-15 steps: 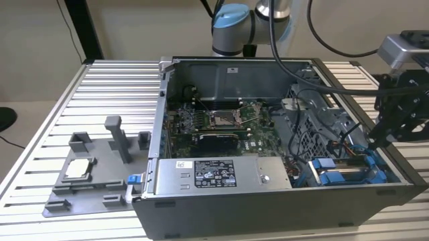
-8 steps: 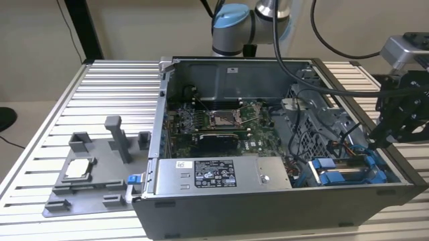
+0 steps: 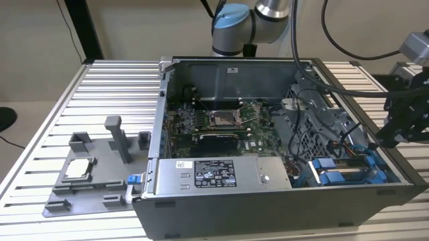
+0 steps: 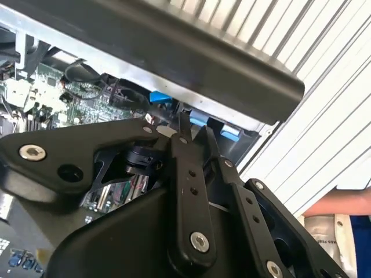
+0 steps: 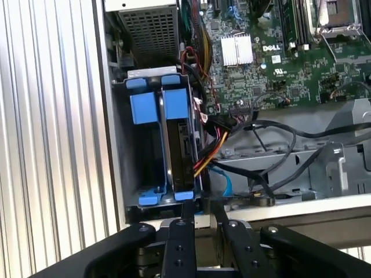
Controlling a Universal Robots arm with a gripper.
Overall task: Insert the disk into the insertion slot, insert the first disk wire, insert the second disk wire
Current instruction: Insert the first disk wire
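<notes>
Closest, the claw (image 5: 203, 213) shows its two black fingers slightly apart, seemingly empty, just outside the open computer case (image 3: 268, 211). Beyond it the disk (image 5: 179, 145) stands on edge in its bay inside a blue carrier frame, its long axis running from the claw-side wall toward the grey power-supply box (image 3: 221, 173), which bears a white printed label. Red, yellow and black wires (image 5: 211, 136) lie against the disk's side. The case rests on a ribbed surface (image 3: 107, 85).

Soft, even light; the worktop (image 3: 114, 80) gleams pale at the exterior view's upper left; the case (image 3: 268, 211) lies shaded inside.
</notes>
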